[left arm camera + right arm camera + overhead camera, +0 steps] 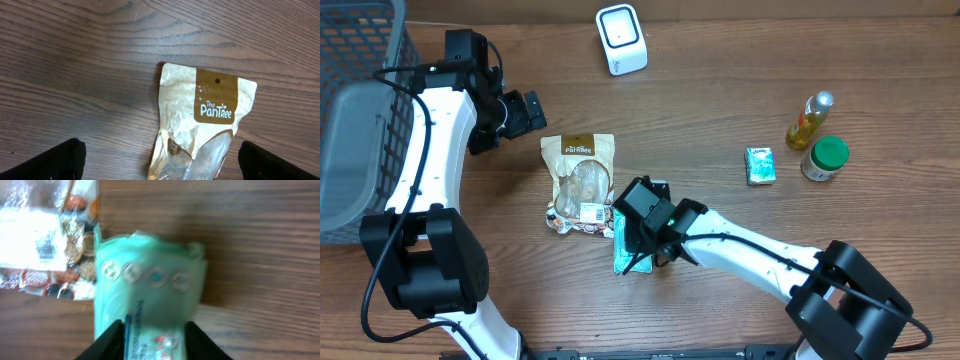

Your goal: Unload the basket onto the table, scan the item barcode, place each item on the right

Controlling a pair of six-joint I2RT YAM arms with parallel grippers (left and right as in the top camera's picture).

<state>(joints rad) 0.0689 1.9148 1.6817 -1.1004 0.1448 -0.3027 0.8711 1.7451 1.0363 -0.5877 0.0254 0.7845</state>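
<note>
Wood-grain table (720, 90), overhead view. Count:
- one white scanner (621, 38) near the far edge, about mid-width
- one grey mesh basket (360, 100) at the left edge
- one tan snack bag (580, 180) lying flat near the middle
- two teal packets
- one bottle (809, 120) of yellow liquid and one green-lidded jar (825, 158), close together toward the right edge

The small teal packet (760, 165) lies just beside the jar, on its left. The larger teal packet (623, 250) lies toward the near edge, just beside the snack bag's near right corner. The right gripper (638, 228) is over its far end. The left gripper (525, 112) hangs between basket and snack bag, apart from both.

Left wrist view: left gripper (160, 162) is wide open, with two dark fingertips (55, 160) at the bottom corners and nothing held. The snack bag (210, 110) lies below it, "The PanTree" legible.

Right wrist view, blurred: right gripper (155, 340) is still closing, partly open over the larger teal packet (150, 265). The pack reaches behind the fingers. The snack bag (75, 260) is at upper left, carrying one white label (37, 235) with dark print, facing up.
</note>
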